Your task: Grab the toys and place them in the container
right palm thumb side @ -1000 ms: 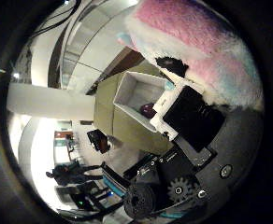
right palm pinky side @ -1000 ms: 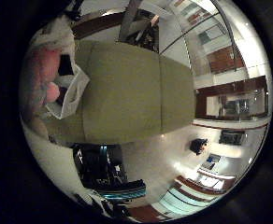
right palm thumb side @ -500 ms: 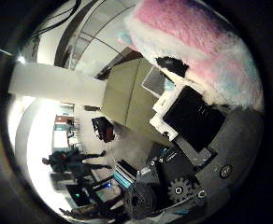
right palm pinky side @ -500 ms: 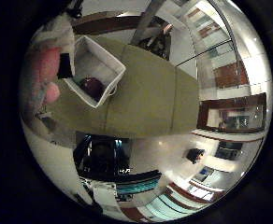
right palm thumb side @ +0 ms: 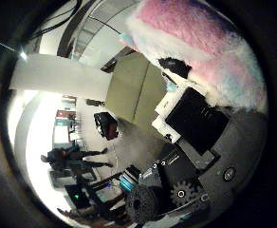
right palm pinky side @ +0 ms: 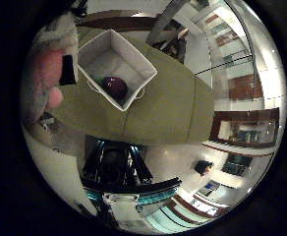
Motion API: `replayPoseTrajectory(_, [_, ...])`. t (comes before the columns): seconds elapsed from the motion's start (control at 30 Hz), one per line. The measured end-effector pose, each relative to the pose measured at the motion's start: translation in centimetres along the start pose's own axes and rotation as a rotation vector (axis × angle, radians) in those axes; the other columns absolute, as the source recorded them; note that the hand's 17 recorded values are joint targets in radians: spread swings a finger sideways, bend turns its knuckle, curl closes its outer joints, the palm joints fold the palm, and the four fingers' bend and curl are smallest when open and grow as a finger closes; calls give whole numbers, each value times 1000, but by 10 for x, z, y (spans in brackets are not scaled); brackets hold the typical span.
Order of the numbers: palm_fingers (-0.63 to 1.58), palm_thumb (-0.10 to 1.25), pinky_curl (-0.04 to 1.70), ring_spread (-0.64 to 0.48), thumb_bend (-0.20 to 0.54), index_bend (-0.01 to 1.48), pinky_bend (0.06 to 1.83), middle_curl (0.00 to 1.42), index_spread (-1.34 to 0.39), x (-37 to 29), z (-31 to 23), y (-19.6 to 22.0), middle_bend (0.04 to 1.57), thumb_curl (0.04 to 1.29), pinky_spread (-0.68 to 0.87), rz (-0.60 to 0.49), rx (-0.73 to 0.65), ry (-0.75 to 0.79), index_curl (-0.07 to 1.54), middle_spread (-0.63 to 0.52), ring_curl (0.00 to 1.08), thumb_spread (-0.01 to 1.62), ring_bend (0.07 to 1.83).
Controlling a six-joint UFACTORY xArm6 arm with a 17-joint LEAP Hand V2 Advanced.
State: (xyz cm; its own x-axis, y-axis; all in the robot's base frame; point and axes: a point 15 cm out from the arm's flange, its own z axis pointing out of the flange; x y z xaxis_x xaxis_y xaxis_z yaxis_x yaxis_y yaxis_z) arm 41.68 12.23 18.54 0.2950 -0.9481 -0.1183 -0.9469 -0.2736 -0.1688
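The hand (right palm thumb side: 195,137) is curled on a pink plush toy (right palm thumb side: 200,52), held close against the palm above the green table (right palm pinky side: 168,113). The white container (right palm pinky side: 115,69), already holding a dark red toy (right palm pinky side: 115,88), sits below, offset beside the plush rather than directly under it.

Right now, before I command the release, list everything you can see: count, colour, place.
Plush toy: one, pink, white and pale blue, pressed close against the palm.
Container: one, white, open-topped, standing on the table.
Round toy: one, dark red, lying inside the container.
Table: one, olive-green top, bearing the container.
Hand: one, black and white parts with a gear showing, beside the plush toy; whether its fingers curl round the toy does not show.
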Motion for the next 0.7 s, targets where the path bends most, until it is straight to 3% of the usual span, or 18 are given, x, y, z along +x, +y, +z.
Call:
replayPoseTrajectory(0.37, [1073, 1010, 946, -287, -17, 1043, 1377, 940, -284, 13, 27, -37, 1245, 617, -186, 15, 18, 15, 993, -197, 980, 1100, 1248])
replayPoseTrajectory(0.6, [1041, 769, 923, -290, -32, 997, 1378, 934, -288, 41, 35, -54, 1181, 532, -203, 43, 49, 37, 980, -202, 960, 1203, 1219])
replayPoseTrajectory(0.7, [979, 673, 849, -284, -28, 844, 1286, 899, -316, 49, 39, -53, 1111, 474, -249, 51, 45, 42, 941, -204, 889, 1223, 1178])
